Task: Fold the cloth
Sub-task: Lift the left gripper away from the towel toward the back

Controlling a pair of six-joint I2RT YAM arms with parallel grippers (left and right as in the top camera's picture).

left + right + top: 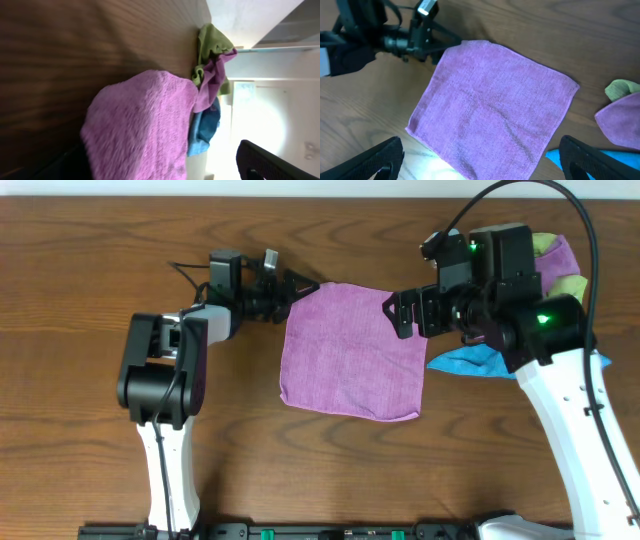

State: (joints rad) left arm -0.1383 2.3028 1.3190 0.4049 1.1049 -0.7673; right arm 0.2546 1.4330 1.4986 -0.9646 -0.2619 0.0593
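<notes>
Currently, cloth (pixel 350 360): purple square lying flat and unfolded at mid-table, slightly skewed to the table edge; by my reading no fold has been made yet.
Far-left corner (pixel 312 286): a little bunched, just at the left fingers; the left wrist view shows it as a raised hump.
Left gripper (pixel 300 285): low at that corner, fingers parted wide to either side of it; not clamped on the fabric as far as the views show.
Right gripper (pixel 400 318): over the far part of the cloth's right edge, fingers spread wide and holding nothing; its wrist view takes in most of the square, so it appears to be clear above the fabric.
Spare pile (pixel 555 265): green and purple cloths at far right, partly under the right arm.
Blue cloth (pixel 470 362): spread just beside the right edge of the purple square.
Table (pixel 80 260): dark wood.
Risk, uneven lift: if only the left side closes and pulls, the square would likely drag and twist, giving a crooked fold.
Risk, shallow pinch: a grip on the bunched tip alone could slip out mid-lift.
Risk, wrong fabric: a right-hand descent too far right might catch the blue cloth as well.
Risk, missed edge: fingers closing above the surface would shut on air.
</notes>
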